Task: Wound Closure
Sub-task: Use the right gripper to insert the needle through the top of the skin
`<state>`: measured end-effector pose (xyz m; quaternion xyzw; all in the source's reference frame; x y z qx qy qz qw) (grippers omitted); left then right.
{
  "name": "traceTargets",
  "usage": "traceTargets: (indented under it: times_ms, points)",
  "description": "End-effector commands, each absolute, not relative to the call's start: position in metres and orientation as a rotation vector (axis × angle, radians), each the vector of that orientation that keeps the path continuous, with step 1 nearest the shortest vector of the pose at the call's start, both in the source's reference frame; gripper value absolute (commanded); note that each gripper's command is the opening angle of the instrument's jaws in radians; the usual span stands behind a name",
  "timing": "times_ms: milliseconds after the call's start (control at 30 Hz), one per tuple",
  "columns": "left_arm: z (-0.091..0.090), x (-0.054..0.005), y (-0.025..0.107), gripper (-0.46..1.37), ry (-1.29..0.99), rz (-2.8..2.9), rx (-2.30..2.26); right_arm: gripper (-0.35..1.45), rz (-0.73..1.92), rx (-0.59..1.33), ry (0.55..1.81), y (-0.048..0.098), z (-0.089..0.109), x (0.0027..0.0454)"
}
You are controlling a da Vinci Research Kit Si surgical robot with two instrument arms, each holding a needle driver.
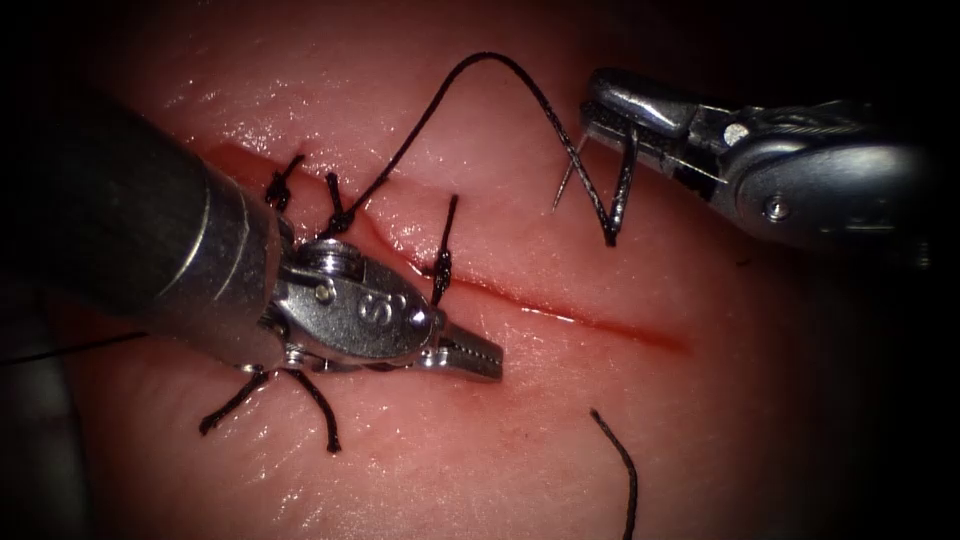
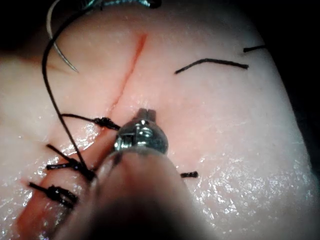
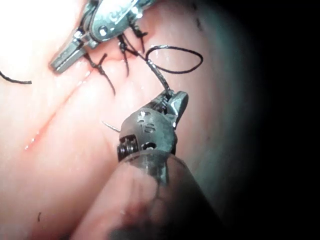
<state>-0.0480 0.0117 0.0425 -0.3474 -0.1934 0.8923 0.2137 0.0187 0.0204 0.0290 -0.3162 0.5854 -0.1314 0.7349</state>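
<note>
The tissue [image 1: 420,480] has a slanting cut [image 1: 600,322] with three dark stitches [image 1: 440,262] on its left part. My right tool [image 1: 605,112] hovers up right of the cut, shut on the curved needle [image 1: 572,175] well back from its point. The needle is free of the tissue, its thin point hanging just above the surface. Thread [image 1: 480,60] arcs from the needle to the middle stitch knot [image 1: 338,222]. My left tool [image 1: 472,352] lies low over the cut beside the third stitch, jaws shut and empty. The wrist views show the needle [image 2: 59,47], left tool [image 2: 146,114] and right tool [image 3: 172,100].
A loose cut end of thread [image 1: 622,465] lies on the tissue to the lower right of the cut. Stitch tails [image 1: 235,400] stick out below the left tool's wrist. Red fluid lines the unstitched right part of the cut.
</note>
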Motion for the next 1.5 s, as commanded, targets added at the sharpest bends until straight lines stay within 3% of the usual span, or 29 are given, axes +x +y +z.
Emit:
traceTargets:
  times_ms: [33,1500]
  points:
    - [0.0426,-0.048,0.0117,-0.34,-0.549,2.476,-0.968,-0.35,-0.287,-0.698,1.288,0.0204,0.0291,0.0187]
    - [0.0428,-0.0479,0.0119,-0.35,-0.545,2.472,-0.979,-0.35,-0.293,-0.691,1.29,0.0181,0.032,0.0203]
